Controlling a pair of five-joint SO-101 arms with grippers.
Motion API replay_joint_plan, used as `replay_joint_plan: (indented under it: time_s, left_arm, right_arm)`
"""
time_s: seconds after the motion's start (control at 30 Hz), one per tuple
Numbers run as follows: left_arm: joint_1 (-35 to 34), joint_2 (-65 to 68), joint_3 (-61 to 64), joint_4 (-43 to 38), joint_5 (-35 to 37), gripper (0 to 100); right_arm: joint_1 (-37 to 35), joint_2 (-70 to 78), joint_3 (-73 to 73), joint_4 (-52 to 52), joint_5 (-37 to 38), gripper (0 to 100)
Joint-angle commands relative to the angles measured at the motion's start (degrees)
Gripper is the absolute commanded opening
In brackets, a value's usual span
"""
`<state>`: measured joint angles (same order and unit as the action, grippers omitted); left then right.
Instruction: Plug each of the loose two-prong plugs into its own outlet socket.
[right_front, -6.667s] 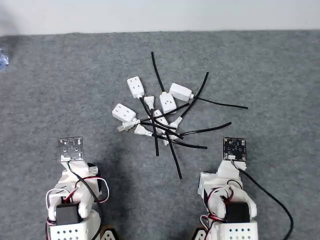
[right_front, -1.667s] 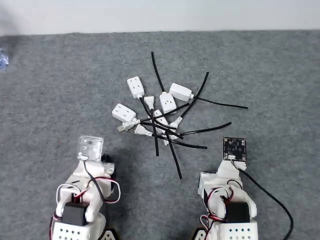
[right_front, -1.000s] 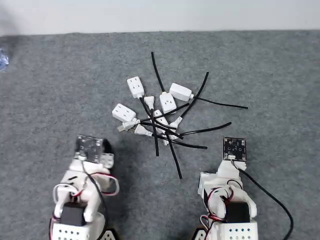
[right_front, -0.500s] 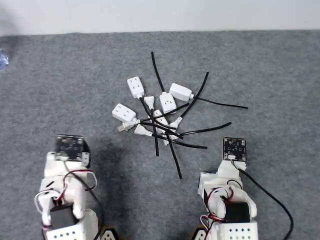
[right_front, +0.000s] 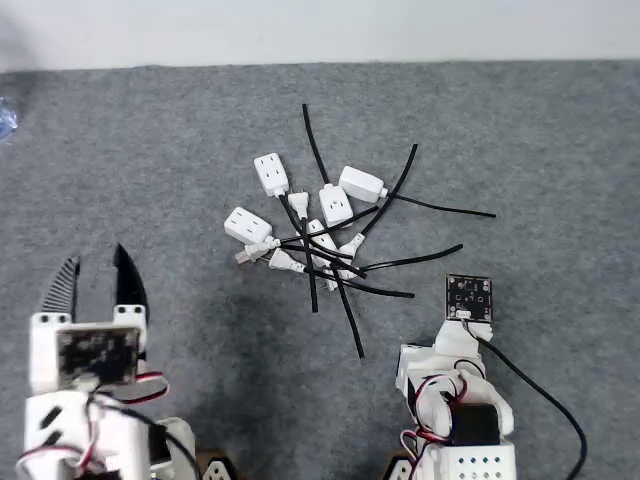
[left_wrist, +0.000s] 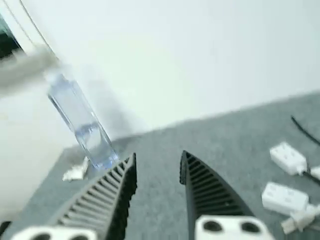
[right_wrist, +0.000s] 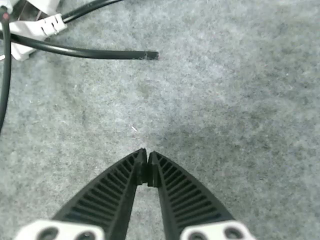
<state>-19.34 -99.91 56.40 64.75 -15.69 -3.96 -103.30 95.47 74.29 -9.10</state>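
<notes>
Plainly, the plugs and sockets lie tangled mid-frame on the bench. The left gripper, jaws open, hangs lower left; it should take one plug's body, clear of the cords. The right gripper has its jaws closed.

Bright, even light; the right tool casts a soft shadow on the carpet.
</notes>
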Motion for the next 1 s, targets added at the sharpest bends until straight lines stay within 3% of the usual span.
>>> replay_joint_plan:
  time_s: [0.0, 0.1, 0.27, 0.43, 0.67, 0.83, 0.97]
  left_arm:
    - [-0.09, 15.38, -19.38, 3.43, 1.76, 14]
    - [0.26, 32.44, -31.87, 8.79, 5.27, 14]
    - [8.26, 64.97, -49.98, 21.01, 7.12, 14]
    - [14.77, 94.33, -64.48, 28.4, 1.14, 14]
    - [15.38, 116.66, -78.46, 26.29, -11.52, 14]
    - [16.35, 125.27, -82.07, 18.55, -11.43, 14]
    - [20.04, 128.53, -82.95, 17.32, -5.27, 14]
  right_arm:
    - [0.13, -0.57, 0.97, 0.66, 0.26, 0.9]
    - [0.13, -0.57, 0.97, 0.66, 0.26, 0.9]
    - [0.13, -0.57, 0.97, 0.66, 0.26, 0.9]
    - [0.13, -0.57, 0.97, 0.66, 0.26, 0.9]
    - [0.13, -0.57, 0.97, 0.66, 0.26, 0.9]
    - [0.13, -0.57, 0.97, 0.66, 0.26, 0.9]
    - [0.13, -0.57, 0.97, 0.66, 0.26, 0.9]
